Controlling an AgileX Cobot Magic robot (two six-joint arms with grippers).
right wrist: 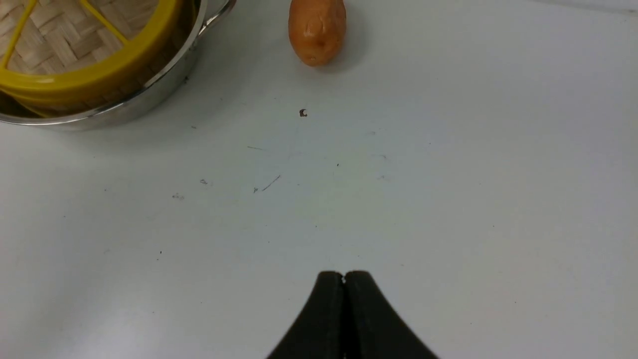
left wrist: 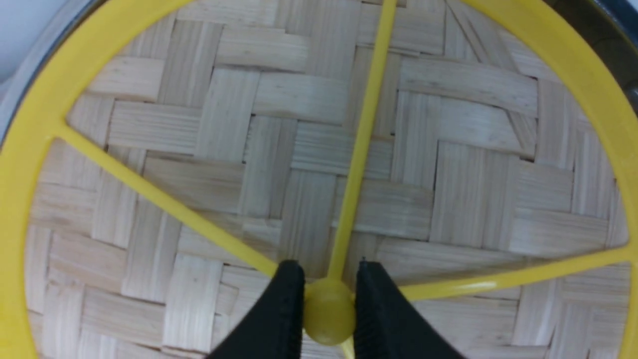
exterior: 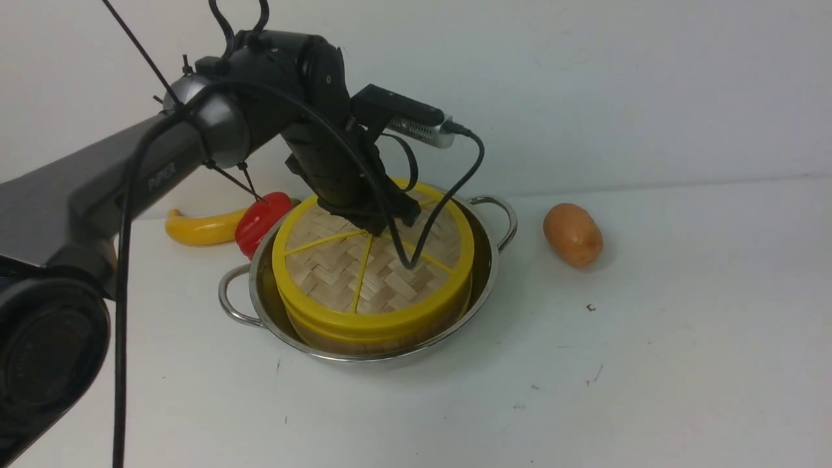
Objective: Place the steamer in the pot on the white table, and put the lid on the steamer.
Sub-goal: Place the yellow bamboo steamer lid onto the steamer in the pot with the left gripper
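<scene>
Front view: the pot (exterior: 364, 356) stands on the table (exterior: 650, 364), left of the middle, with one loop handle toward the near left and the other toward the far right. The steamer (exterior: 383, 337) sits inside it, upright, its bamboo wall showing above the steel rim on the near side. The lid (exterior: 331, 276) lies on the steamer, yellow rim over yellow rim along the near edge. The far edge is hidden behind the arm, so I cannot tell whether it is seated all round.

The left gripper (exterior: 380, 225) reaches down from the left onto the middle of the lid. In the left wrist view its two black fingers (left wrist: 281, 311) stand on either side of the small yellow knob (left wrist: 329, 314) and press against it, so the jaws are clamped on the lid by that knob, where the spokes meet.

A banana (exterior: 198, 227) and a red pepper (exterior: 260, 222) lie just behind the pot on its left. The pepper is close against the rim, but contact cannot be made out. A potato (exterior: 572, 234) lies to the pot's right, clear of the handle.

In the right wrist view the right gripper (right wrist: 344, 277) hangs over bare table well apart from the pot, its jaws pressed together on nothing.
</scene>
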